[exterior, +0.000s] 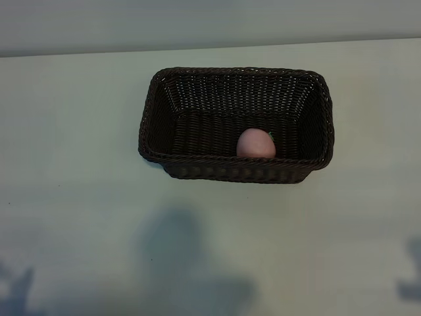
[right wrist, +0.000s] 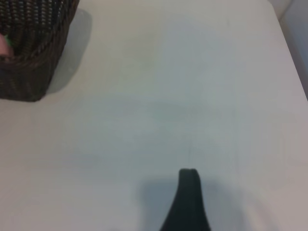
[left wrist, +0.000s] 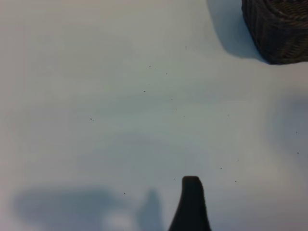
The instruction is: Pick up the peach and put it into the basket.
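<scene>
The peach (exterior: 255,143), small, round and pink, lies inside the dark-brown wicker basket (exterior: 237,172), against its near wall, right of the middle. In the right wrist view the peach (right wrist: 4,45) is a pink sliver behind the basket corner (right wrist: 29,53). Neither arm appears in the exterior view. My left gripper (left wrist: 156,216) hovers over bare table with one dark finger (left wrist: 191,202) showing, open and empty, and a basket corner (left wrist: 276,29) lies far off. My right gripper (right wrist: 156,216) is also open and empty over bare table, with one finger (right wrist: 188,202) in view.
The pale tabletop (exterior: 72,164) surrounds the basket on all sides. Its far edge (exterior: 210,47) runs behind the basket. Soft shadows (exterior: 184,263) fall on the near part of the table. The table's side edge (right wrist: 288,43) shows in the right wrist view.
</scene>
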Controlling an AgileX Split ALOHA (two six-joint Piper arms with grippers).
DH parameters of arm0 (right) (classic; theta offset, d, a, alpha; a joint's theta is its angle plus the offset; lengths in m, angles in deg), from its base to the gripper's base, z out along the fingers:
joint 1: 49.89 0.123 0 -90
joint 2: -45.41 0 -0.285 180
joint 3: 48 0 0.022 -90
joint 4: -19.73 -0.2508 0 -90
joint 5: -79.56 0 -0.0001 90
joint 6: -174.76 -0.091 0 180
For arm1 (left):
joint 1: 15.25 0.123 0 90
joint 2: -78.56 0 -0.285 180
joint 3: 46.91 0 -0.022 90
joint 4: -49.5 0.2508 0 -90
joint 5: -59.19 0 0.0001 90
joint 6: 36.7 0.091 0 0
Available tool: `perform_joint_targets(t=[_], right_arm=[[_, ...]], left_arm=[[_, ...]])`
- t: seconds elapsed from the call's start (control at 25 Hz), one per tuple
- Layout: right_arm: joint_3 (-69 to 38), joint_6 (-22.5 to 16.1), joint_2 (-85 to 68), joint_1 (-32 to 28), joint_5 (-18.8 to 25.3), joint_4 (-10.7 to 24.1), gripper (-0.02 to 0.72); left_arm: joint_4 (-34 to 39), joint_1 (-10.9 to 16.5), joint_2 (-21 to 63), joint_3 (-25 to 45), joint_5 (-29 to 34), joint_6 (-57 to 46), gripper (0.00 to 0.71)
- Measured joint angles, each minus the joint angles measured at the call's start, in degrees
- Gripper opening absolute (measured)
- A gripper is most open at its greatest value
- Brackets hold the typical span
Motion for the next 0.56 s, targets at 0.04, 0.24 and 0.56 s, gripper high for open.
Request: perform_joint_targets(t=[0.04,0.24,0.56], right_arm=[[0.00,0.06,0.00,0.00,0.00,0.00,0.584],[0.00,0.06,0.00,0.00,0.00,0.00,0.584],[0.00,0.06,0.00,0.00,0.00,0.00,0.566]], left_arm=[[0.00,0.00,0.00,0.00,0.00,0.00,0.588],[0.00,0.00,0.00,0.00,0.00,0.00,0.588],[0.00,0.00,0.00,0.00,0.00,0.00,0.588]])
